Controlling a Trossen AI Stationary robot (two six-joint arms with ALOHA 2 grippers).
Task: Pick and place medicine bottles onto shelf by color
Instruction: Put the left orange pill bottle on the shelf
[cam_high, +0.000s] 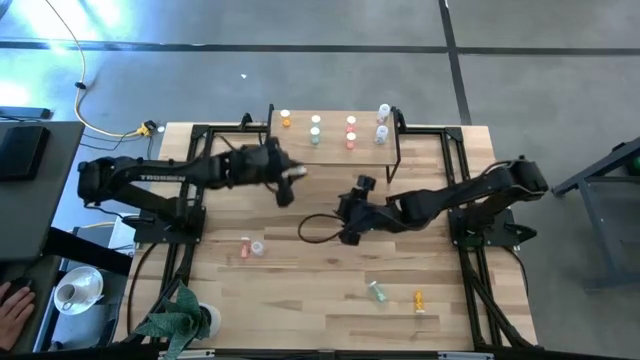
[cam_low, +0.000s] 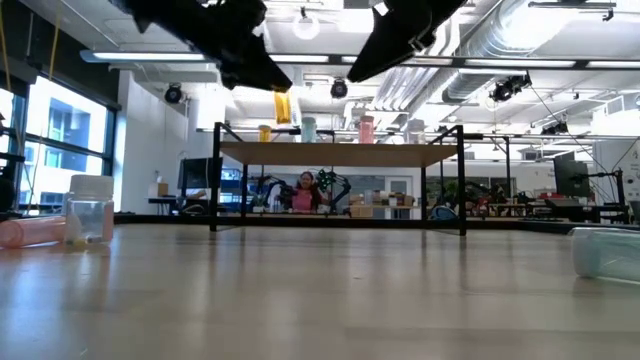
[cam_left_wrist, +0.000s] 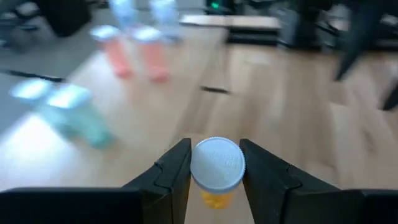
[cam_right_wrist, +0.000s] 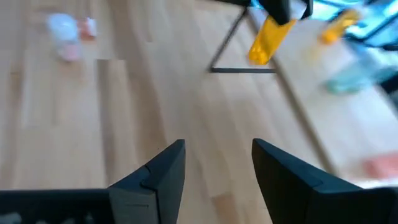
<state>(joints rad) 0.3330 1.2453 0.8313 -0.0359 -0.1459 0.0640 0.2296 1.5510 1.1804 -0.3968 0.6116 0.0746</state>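
Orange bottle in transit, held only at its white cap, short of the shelf.

Left gripper (cam_left_wrist: 216, 180) jaws are part-closed on the small orange cylindrical medicine bottle with white cap (cam_left_wrist: 217, 168), which hangs below them, above the tabletop (cam_high: 320, 270) and near the light-wood, black-legged shelf (cam_high: 335, 147). Risk: the narrow cap grip may let it swing or slip, and lowering it could topple the orange, green, pink and clear bottles already standing ahead of the jaws on the shelf. Right gripper (cam_right_wrist: 214, 177) jaws stand open and empty over bare wood. Hard to judge: clearance above the shelf edge; the wrist views are blurred, and the low view cuts off both arms.
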